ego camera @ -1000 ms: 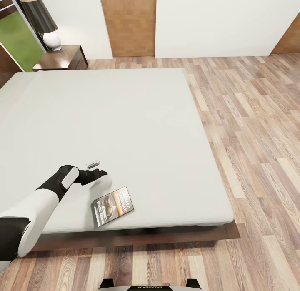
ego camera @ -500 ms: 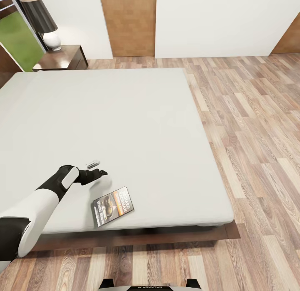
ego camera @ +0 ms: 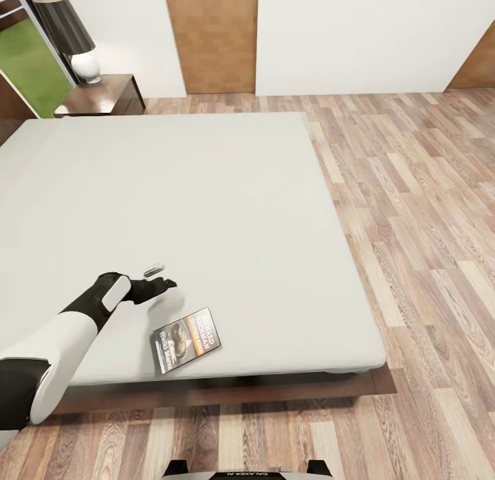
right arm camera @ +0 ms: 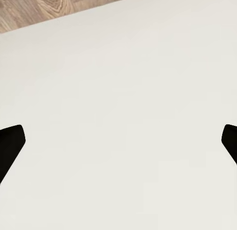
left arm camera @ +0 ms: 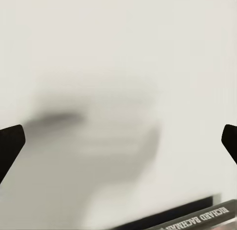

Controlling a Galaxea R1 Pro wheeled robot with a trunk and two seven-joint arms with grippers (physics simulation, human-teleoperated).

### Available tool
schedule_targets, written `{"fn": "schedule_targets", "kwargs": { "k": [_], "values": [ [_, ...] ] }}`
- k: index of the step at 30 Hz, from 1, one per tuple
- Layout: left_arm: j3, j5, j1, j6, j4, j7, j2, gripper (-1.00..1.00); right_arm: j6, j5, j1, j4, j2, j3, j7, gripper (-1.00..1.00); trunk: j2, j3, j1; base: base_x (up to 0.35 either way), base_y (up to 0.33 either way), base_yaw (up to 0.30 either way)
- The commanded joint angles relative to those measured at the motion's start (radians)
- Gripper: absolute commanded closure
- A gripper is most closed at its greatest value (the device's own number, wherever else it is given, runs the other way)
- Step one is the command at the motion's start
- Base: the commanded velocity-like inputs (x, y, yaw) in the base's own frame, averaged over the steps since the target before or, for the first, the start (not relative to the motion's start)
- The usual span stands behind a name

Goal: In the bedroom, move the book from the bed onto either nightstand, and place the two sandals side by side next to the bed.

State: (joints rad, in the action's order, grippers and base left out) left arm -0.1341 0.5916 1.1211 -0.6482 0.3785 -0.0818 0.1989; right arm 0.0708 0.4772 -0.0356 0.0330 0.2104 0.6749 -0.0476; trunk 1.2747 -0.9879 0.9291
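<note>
Head view: the book (ego camera: 186, 340) lies flat on the bed (ego camera: 206, 212), at lower left near its front edge. The left tool (ego camera: 165, 285) hovers over the mattress just up-left of the book, not touching it. The nightstand (ego camera: 103, 95) with a lamp (ego camera: 72, 36) stands at upper left.
Left wrist view: tool fingers (left arm camera: 11, 146) spread wide, gripping nothing; book edge (left arm camera: 207, 216) at the bottom right.
Right wrist view: right tool fingers (right arm camera: 11, 147) spread wide over the mattress; floor (right arm camera: 44, 8) at the upper left.

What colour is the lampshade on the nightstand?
Black; the lampshade sits above a white base, clearest in the head view.
</note>
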Motion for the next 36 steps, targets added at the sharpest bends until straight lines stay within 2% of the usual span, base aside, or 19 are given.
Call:
{"fn": "schedule_targets", "kwargs": {
  "k": [1, 16, 24, 26, 36],
  "values": [
    [-0.003, -0.003, 0.000, -0.001, 0.000, -0.004, -0.001, -1.00, 0.002, 0.011, 0.000, 0.001, 0.000, 0.008, -0.003, -1.00, 0.000, 0.000, 0.000, 0.000, 0.000, 0.000],
    [-0.001, 0.003, 0.000, -0.002, -0.007, -0.001, -0.011, -1.00, 0.001, 0.011, 0.000, 0.001, 0.000, 0.008, -0.003, -1.00, 0.000, 0.000, 0.000, 0.000, 0.000, 0.000],
    [-0.001, 0.003, 0.000, -0.006, -0.011, 0.000, -0.026, -1.00, 0.001, 0.011, 0.000, 0.000, 0.001, 0.007, -0.003, -1.00, 0.000, 0.000, 0.000, 0.000, 0.000, 0.000],
    [-0.001, 0.004, 0.000, -0.007, -0.011, 0.000, -0.029, -1.00, 0.001, 0.011, 0.000, 0.000, 0.001, 0.007, -0.003, -1.00, 0.014, -0.007, 0.008, 0.000, 0.000, 0.000],
    [0.000, 0.004, 0.000, -0.008, -0.012, 0.001, -0.034, -1.00, 0.001, 0.011, 0.000, -0.001, 0.001, 0.006, -0.003, -1.00, 0.014, -0.007, 0.008, 0.000, 0.000, 0.000]
  ]
}}
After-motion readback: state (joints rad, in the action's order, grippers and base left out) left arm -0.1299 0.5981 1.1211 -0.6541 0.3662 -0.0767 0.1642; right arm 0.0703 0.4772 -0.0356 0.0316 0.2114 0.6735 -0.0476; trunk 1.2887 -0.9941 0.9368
